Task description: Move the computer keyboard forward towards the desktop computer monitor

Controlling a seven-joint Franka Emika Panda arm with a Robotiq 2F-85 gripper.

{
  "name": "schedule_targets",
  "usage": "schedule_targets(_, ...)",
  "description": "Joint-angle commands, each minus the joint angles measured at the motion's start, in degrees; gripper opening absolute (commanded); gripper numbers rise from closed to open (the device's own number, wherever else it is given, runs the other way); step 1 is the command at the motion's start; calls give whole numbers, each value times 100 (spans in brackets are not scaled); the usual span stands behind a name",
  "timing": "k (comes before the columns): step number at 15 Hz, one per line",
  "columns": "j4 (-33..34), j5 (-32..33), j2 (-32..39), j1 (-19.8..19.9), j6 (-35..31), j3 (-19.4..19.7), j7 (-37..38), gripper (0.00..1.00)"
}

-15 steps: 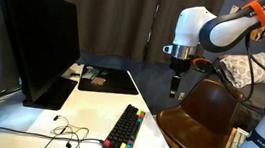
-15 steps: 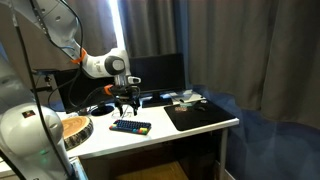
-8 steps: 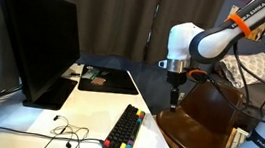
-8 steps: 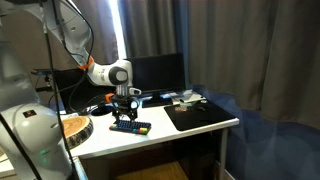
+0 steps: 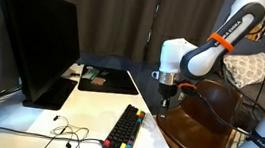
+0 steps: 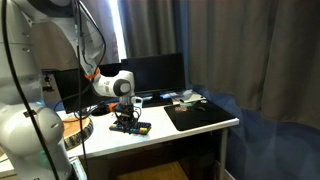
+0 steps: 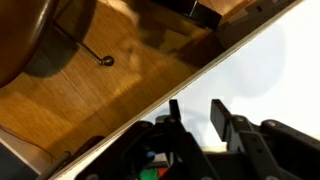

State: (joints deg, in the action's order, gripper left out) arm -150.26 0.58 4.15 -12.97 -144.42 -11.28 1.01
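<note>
White desk [image 5: 90, 108] against dark curtains [image 5: 119, 17]; wood floor [image 7: 95, 100] shows below the desk edge in the wrist view. The desktop computer monitor [image 5: 35, 43] stands at 9 o'clock in an exterior view, screen dark. The computer keyboard [image 5: 124, 130] lies at 6 o'clock on the desk, near its edge, coloured keys along one side, well apart from the monitor. A black desk mat [image 5: 107, 80] sits at 12 o'clock from the keyboard. Loose cables [image 5: 65, 132] lie at 9 o'clock of the keyboard, and a brown chair [image 5: 203, 117] at 3 o'clock, off the desk. The gripper [image 5: 164, 105] hangs at the keyboard's far end, fingers [image 7: 220, 118] partly closed and closing, nothing between them; contact cannot be told.
</note>
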Motion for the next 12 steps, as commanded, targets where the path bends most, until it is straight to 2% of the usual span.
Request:
schedule_targets(1,187,699,457,-47,-596,88,812,10)
schedule_targets(2,215,894,543,-73,-715,142,1020,2)
schedule_targets(3,239,1055,615,-100,-811,197,1225,0)
schedule_targets(8,372,1840,1006,-340,-1459,588,2208,0)
schedule_targets(12,527,2293,1377,-584,-1905,891,2630,0)
